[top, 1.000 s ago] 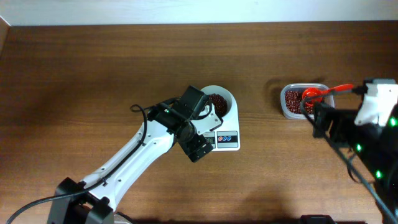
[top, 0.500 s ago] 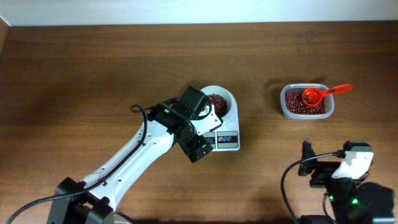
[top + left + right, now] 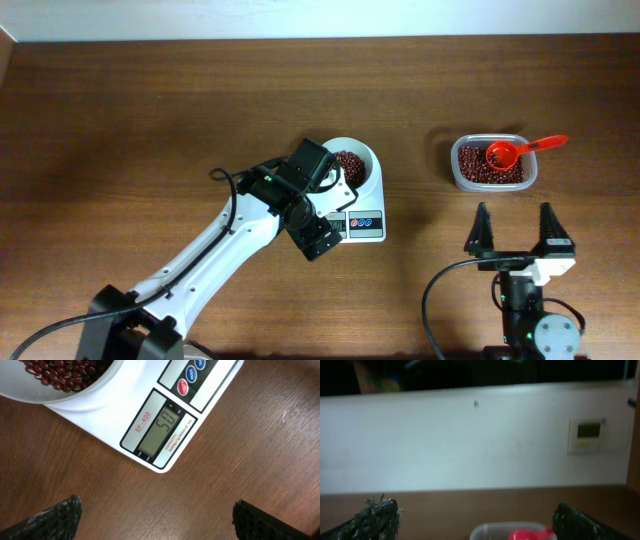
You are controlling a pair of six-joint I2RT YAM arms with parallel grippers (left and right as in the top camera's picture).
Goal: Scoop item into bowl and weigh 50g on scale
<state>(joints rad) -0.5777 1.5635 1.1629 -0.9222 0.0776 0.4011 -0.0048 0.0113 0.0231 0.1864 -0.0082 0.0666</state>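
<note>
The white bowl sits on the white scale at the table's middle and holds dark reddish-brown beans. In the left wrist view the bowl holds beans and the scale's display reads 50. My left gripper is open and empty, hovering over the scale's front left corner. My right gripper is open and empty near the table's front edge, below the clear tub.
A clear plastic tub of beans stands at the right, with a red scoop resting in it, handle pointing right. It also shows in the right wrist view. A white wall lies beyond the table's far edge.
My right arm has pulled back from the tub toward the front edge, leaving the red scoop in the tub. The left arm has not moved.
</note>
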